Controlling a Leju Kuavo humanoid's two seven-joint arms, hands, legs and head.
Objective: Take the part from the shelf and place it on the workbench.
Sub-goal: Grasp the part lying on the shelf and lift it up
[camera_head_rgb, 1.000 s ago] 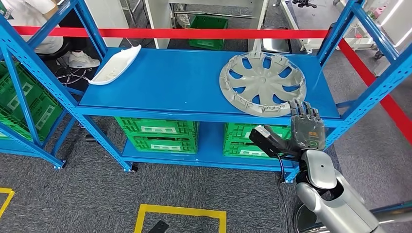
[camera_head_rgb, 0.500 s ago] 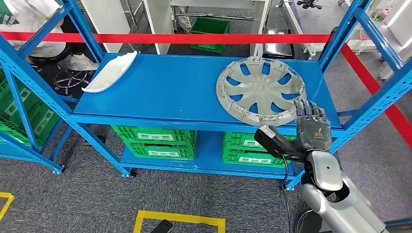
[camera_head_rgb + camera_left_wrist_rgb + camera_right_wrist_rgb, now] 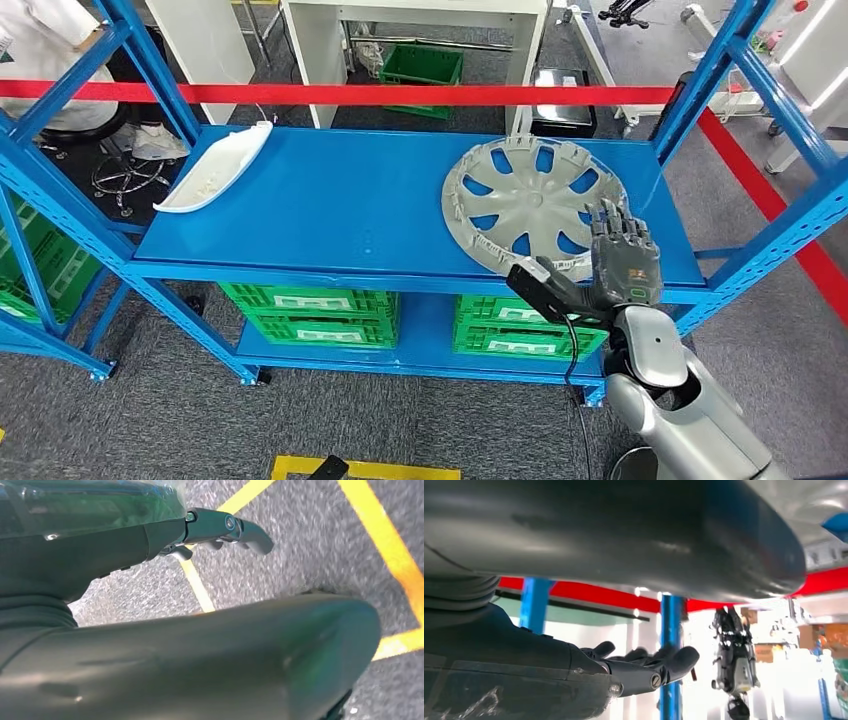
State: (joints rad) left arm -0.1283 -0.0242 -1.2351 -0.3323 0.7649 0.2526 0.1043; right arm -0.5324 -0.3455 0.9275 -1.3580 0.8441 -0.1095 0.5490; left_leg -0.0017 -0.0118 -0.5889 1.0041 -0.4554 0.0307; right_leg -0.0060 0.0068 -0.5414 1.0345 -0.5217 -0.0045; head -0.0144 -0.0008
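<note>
Since a second ago the right hand (image 3: 622, 262) has stayed almost still, and its fingertips (image 3: 608, 213) still overlap the near rim of the grey wheel cover (image 3: 530, 207) on the blue shelf (image 3: 340, 210); the camera has shifted. Fingers are straight and spread, thumb out to the side, holding nothing; actual contact with the cover cannot be judged. Relative to the wheel cover: it lies flat at the shelf's right end, a white moulded part (image 3: 214, 167) well apart at the far left corner, green crates (image 3: 310, 300) on the tier below; left hand (image 3: 220, 527) hangs over yellow-lined floor, fingers loose, holding nothing.

blue shelf (image 3: 330, 215), grey wheel cover (image 3: 525, 205), white part (image 3: 212, 168)
</note>
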